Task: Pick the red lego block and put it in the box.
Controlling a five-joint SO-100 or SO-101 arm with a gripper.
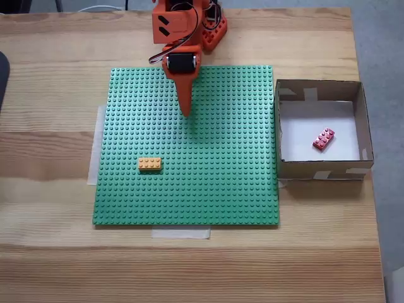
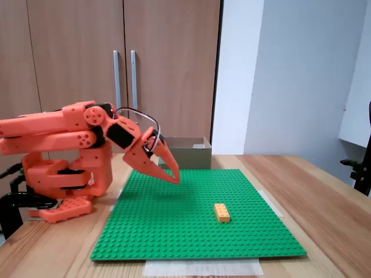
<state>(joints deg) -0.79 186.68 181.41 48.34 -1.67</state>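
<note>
The red lego block is lying flat on the floor of the box, long axis running diagonally, lower-left to upper-right. The tool is pinched closed and empty above the green baseplate.

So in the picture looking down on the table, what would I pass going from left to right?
The yellow-orange brick on the green studded baseplate, then the orange gripper pointing down over the plate, then the cardboard box, with the red lego block lying inside it.
</note>
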